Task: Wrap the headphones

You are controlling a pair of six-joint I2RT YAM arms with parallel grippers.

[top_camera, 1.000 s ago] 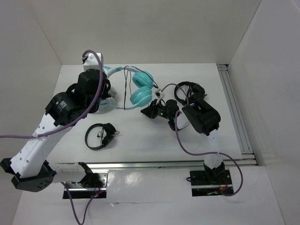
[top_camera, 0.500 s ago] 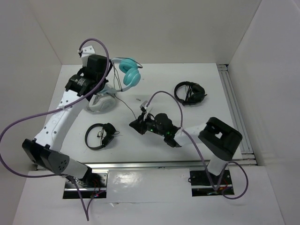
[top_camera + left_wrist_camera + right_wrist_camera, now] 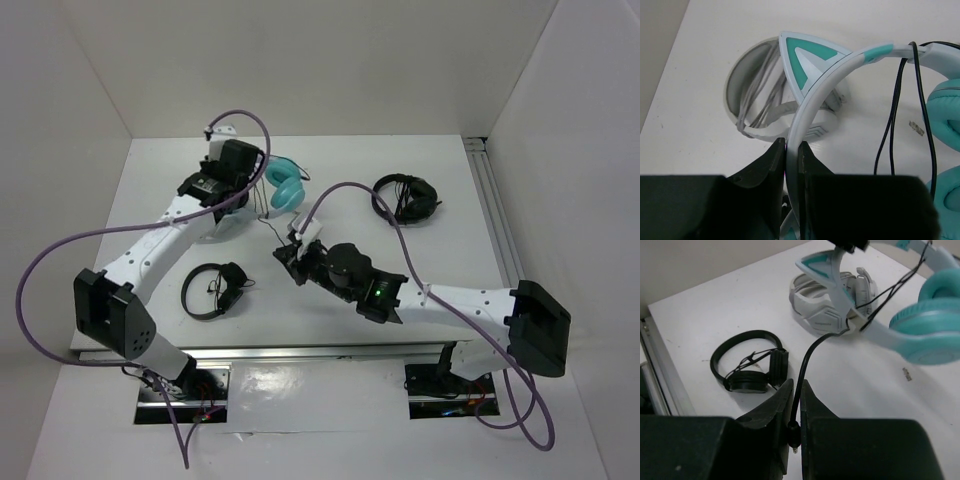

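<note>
The teal headphones (image 3: 285,186) with a white headband and cat ears hang above the table at the back left. My left gripper (image 3: 243,186) is shut on the white headband (image 3: 812,102); a teal cat ear (image 3: 805,57) and an ear cup (image 3: 946,117) show in the left wrist view. The thin black cable (image 3: 900,100) loops over the headband. My right gripper (image 3: 287,256) is shut on the cable's plug end (image 3: 801,390), just in front of the headphones (image 3: 927,330). The cable (image 3: 268,212) runs from the headband down to it.
A grey-white headset (image 3: 212,224) lies under the left gripper, also in the left wrist view (image 3: 757,102) and right wrist view (image 3: 827,305). Black headphones (image 3: 215,290) lie front left and show in the right wrist view (image 3: 747,367). Another black pair (image 3: 405,198) lies back right. A rail (image 3: 505,240) runs along the right.
My left gripper has lowered the teal headphones at the back left. My right arm has stretched out to the left, with the gripper now closer to the headphones.
</note>
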